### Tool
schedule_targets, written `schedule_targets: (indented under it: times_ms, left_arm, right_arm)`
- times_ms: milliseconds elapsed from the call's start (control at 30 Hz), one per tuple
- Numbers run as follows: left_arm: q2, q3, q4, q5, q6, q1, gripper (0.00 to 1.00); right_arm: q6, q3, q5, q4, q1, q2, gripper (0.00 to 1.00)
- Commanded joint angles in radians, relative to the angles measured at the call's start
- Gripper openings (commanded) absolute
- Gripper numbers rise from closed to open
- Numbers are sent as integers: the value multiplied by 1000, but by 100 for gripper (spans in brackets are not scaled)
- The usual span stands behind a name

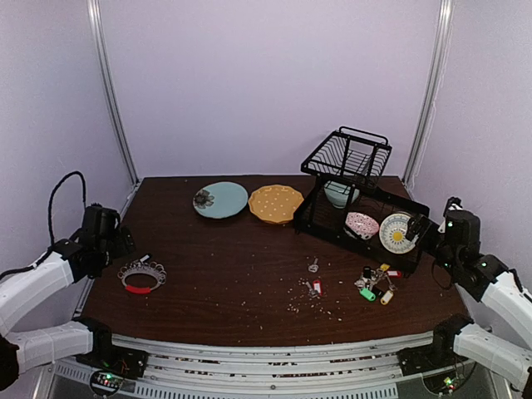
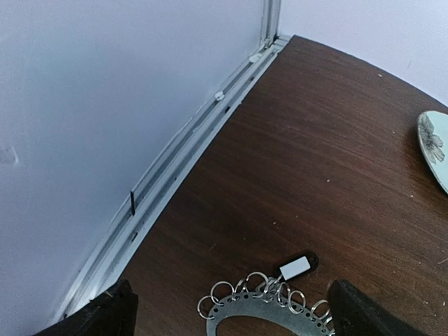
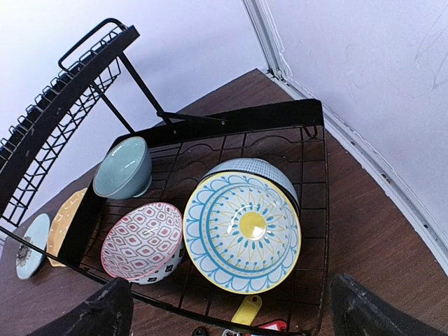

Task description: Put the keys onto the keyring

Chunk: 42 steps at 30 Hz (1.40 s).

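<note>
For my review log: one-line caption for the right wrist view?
Open right gripper above a black dish rack holding a yellow-centred plate, pink-patterned bowl and teal bowl.

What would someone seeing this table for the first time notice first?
Probably the black dish rack at the back right, holding a bright yellow-and-blue plate and patterned bowls. Next, the blue plate and orange plate side by side at the back, then the keyring at the left edge and loose keys mid-table.

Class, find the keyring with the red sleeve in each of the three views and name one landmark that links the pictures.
Top external: keyring, left side of table, near left arm.
Left wrist: keyring, bottom centre, partly cut off.
Right wrist: not in view.
Shared landmark: blue flowered plate.
</note>
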Motion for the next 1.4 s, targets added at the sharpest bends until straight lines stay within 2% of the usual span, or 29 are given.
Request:
schedule_targets:
  times_ms: [0,200,400,533,667,733,800,867,1033,1100,1133,1167,1233,1367]
  left_arm:
    - [38,-27,-71,46,-190,53,98]
    - [124,-54,-45,111,-293,176,98]
    - [230,-85,-58,30,-448,224,98]
    - [277,-71,-41,37,-447,225,91]
    - [308,-101,25,185,-405,218,81]
    - [322,-135,64,237,-420,176,76]
    - [343,-135,65,199,-464,76,74]
    - [367,-124,78,136,-479,-28,74]
    - [512,-16,40,58,-394,-140,79]
    - [561,23,73,25,-308,-201,64]
    - [587,32,116,61,-238,-214,60]
    - [614,33,186,166,-185,-221,60]
    - [678,40,281,273,-142,-239,57]
    - [803,135,386,320,8,-379,59]
  right_arm:
    - [-43,-12,-26,47,-6,-37,100]
    - [-148,-21,-204,60,-5,-82,100]
    - [-189,-51,-343,96,-5,-107,100]
    - [-195,-54,-394,109,-5,-101,100]
    - [-199,-57,-427,116,-5,-90,100]
    - [-200,-58,-426,115,-5,-82,100]
    - [-200,-55,-427,113,-5,-75,100]
    - [-202,-52,-430,110,-5,-69,100]
    - [-202,-43,-440,101,-5,-59,100]
    - [-203,-41,-440,97,-5,-57,100]
    - [-203,-39,-441,97,-5,-56,100]
    - [-203,-36,-440,93,-5,-54,100]
    - [-204,-29,-442,88,-5,-53,100]
    - [-208,-7,-452,59,-5,-55,100]
